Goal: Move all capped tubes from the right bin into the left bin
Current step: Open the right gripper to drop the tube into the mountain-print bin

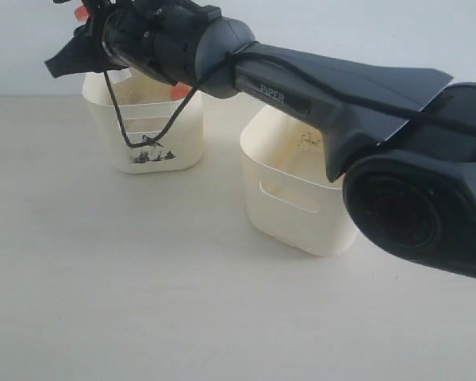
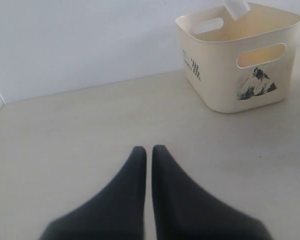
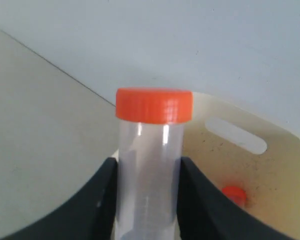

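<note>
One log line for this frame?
right hand: shut on tube, above left bin | left hand: shut, empty

Between the fingers of the right gripper (image 3: 149, 161) sits a capped tube (image 3: 150, 125), over the left bin (image 1: 182, 135) — a second capped tube (image 3: 233, 195) lies inside, below the fingertips. Back under the forearm (image 1: 341, 87) stands the right bin (image 1: 289, 198), apart from the left bin, which lies well ahead of the left gripper (image 2: 149, 150).
</note>
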